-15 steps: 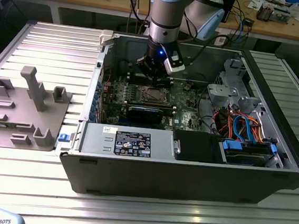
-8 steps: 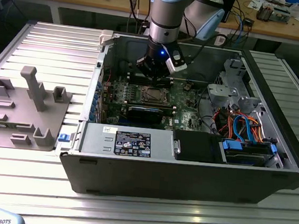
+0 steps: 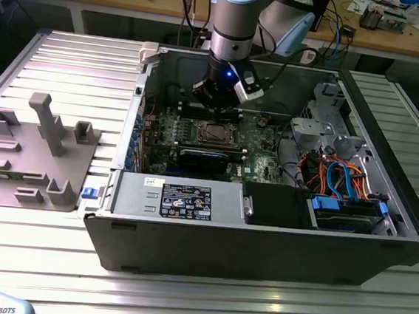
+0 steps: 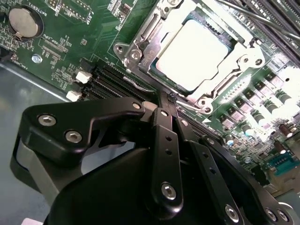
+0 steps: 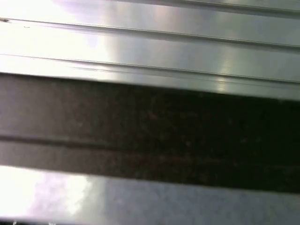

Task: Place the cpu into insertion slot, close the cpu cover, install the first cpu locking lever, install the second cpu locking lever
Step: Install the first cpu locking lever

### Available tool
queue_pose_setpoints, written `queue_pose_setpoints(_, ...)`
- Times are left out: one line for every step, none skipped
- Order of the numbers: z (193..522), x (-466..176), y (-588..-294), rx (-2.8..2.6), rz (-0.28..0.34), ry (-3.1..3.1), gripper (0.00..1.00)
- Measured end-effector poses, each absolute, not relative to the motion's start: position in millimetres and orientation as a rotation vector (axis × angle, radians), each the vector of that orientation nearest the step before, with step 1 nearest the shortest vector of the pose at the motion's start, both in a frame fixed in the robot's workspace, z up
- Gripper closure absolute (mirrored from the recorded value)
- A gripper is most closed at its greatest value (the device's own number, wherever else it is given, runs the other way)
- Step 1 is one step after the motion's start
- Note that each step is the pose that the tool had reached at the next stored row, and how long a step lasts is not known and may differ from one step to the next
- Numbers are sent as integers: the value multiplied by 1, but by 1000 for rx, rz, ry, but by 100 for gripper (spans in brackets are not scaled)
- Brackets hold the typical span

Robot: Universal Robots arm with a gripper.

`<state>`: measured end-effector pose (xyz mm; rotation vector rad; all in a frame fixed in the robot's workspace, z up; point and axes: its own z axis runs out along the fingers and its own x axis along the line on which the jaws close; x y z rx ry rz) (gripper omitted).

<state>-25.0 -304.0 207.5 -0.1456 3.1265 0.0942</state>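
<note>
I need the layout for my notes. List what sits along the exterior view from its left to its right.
Grey fixture tray → labelled power supply box → cpu in the insertion slot, with the pincer above it → drive bay with orange and blue cables.

A black-and-white label (image 3: 186, 201) sits on the power supply box (image 3: 179, 199), at 6 o'clock from the circuit board (image 3: 259, 143) in the exterior view; its print is too small to read. Small white lettering marks the board beside the coin battery (image 4: 23, 21), also unreadable.
</note>
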Motion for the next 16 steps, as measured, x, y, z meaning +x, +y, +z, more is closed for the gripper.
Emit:
queue_pose_setpoints(207, -24, -304, -146, 94, 3127, 89)
queue_pose_setpoints(207, -23, -304, -145, 94, 3127, 89)
queue_pose_setpoints(206, -21, -304, -145, 94, 3127, 89)
queue_pose_setpoints(206, -19, -304, -145, 94, 3126, 89)
queue_pose_setpoints(205, -18, -304, -146, 94, 3126, 89)
queue_pose_setpoints(205, -17, -304, -146, 94, 3126, 89)
queue_pose_setpoints(205, -17, -304, -146, 94, 3126, 89)
queue_pose_setpoints(204, -16, -304, -146, 94, 3126, 89)
queue_pose_setpoints(204, -16, -304, -146, 94, 3127, 89)
queue_pose_setpoints(204, -15, -304, -146, 94, 3127, 89)
queue_pose_setpoints(204, -15, -304, -146, 93, 3127, 89)
queue_pose_setpoints(203, -15, -304, -145, 93, 3127, 89)
queue_pose_setpoints(203, -15, -304, -145, 93, 3127, 89)
queue_pose_setpoints(203, -15, -304, -145, 93, 3127, 89)
queue_pose_setpoints(202, -15, -305, -145, 93, 3127, 89)
queue_pose_setpoints(202, -15, -305, -145, 93, 3127, 89)
